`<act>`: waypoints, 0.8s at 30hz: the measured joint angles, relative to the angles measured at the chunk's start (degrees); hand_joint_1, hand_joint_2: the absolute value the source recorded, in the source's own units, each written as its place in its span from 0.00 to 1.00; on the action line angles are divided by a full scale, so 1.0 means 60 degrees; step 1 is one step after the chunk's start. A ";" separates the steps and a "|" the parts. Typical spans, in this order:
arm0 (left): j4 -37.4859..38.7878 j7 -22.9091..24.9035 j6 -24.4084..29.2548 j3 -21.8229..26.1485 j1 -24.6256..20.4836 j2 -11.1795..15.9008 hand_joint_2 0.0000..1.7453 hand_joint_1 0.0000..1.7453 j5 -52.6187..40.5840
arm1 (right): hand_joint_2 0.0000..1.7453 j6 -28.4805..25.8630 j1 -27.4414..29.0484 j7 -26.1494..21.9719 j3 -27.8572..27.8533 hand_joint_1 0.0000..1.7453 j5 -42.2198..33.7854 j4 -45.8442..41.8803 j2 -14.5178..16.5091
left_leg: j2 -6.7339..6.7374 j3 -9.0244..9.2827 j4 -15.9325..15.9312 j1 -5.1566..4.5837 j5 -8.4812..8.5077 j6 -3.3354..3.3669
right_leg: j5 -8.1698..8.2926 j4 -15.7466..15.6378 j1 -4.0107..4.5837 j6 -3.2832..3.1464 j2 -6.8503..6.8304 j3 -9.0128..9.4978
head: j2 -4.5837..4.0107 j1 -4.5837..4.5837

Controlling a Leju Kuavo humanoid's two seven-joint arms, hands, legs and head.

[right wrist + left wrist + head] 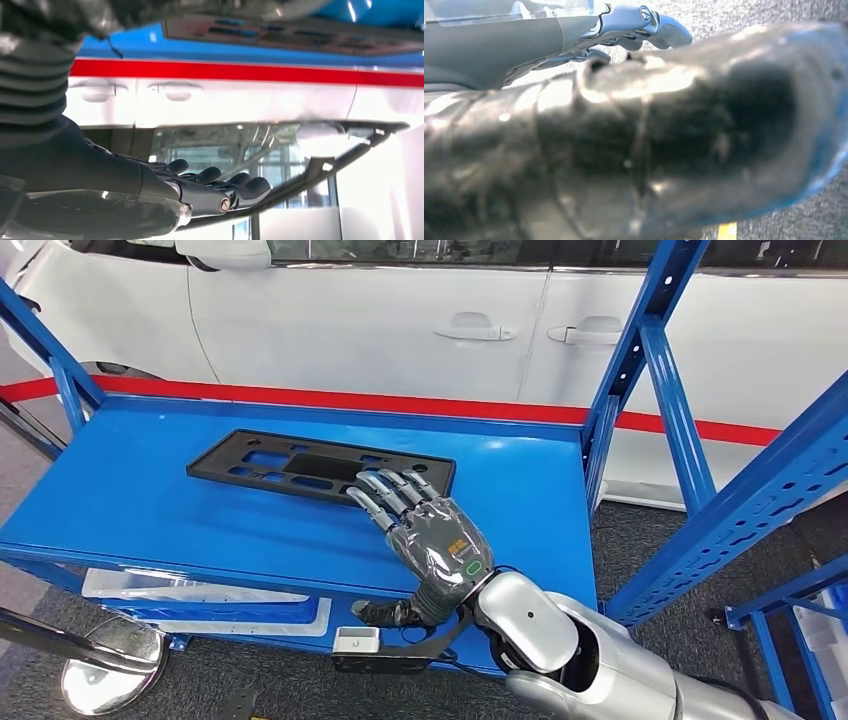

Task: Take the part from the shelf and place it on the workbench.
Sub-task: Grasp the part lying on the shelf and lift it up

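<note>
One hand (430, 530) is reaching the part (320, 466)
Its fingers are lying apart over the near edge, holding nothing; a shallow grasp risks pushing it across the shelf (130, 490).

White car (400, 330) beyond rack, 12 o'clock; red barrier tape in front of it; grey carpet floor (660, 570) at 4 o'clock.

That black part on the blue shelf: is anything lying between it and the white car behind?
Only bare blue shelf surface, then the shelf's back edge and a red barrier tape, in the head view. The black part lies flat, the right robot hand at its near edge; the white car stands beyond.
</note>
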 joint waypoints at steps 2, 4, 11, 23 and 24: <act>0.0000 0.0000 0.0001 -0.0044 -0.0013 0.0003 0.00 0.00 -0.0016 | 1.00 0.0028 -0.0008 -0.0041 0.0005 0.00 -0.0114 0.0132 0.0015 | -0.0016 0.0761 -0.1152 -0.0103 0.0408 0.0181 | 0.0021 0.0003 0.0047 0.0010 0.0000 -0.0022 | 0.0001 0.0006; 0.0000 0.0000 0.0003 -0.0106 -0.0030 0.0012 0.00 0.00 -0.0038 | 1.00 0.0056 -0.0025 -0.0081 0.0016 0.00 -0.0218 0.0276 0.0055 | -0.0032 0.1211 -0.1926 -0.0205 0.0529 0.0311 | 0.0056 -0.0003 0.0049 0.0070 -0.0010 -0.0046 | 0.0001 0.0004; 0.0000 -0.0011 0.0004 -0.0219 -0.0039 0.0009 0.00 0.00 -0.0088 | 1.00 0.0127 -0.0066 -0.0244 0.0047 0.00 -0.0551 0.0645 0.0142 | -0.0007 0.1420 -0.2520 -0.0152 0.0733 0.0462 | -0.0137 0.0204 0.0045 0.0342 -0.0022 -0.0152 | -0.0001 0.0010; 0.0000 -0.0033 0.0004 -0.0261 -0.0048 0.0007 0.00 0.00 -0.0092 | 0.00 0.0194 -0.0080 -0.0385 0.0063 0.00 -0.0981 0.0867 0.0157 | 0.0001 0.1385 -0.2511 -0.0147 0.0748 0.0511 | -0.0873 0.1762 -0.0012 0.0436 -0.0016 -0.0900 | -0.0001 0.0008; 0.0000 -0.0037 0.0003 -0.0290 -0.0043 0.0005 0.00 0.00 -0.0092 | 0.00 0.0200 -0.0070 -0.0433 0.0074 0.00 -0.1161 0.0984 0.0163 | -0.0003 0.1377 -0.2498 -0.0142 0.0744 0.0507 | -0.0894 0.2042 -0.0046 0.0471 -0.0018 -0.1038 | -0.0001 0.0009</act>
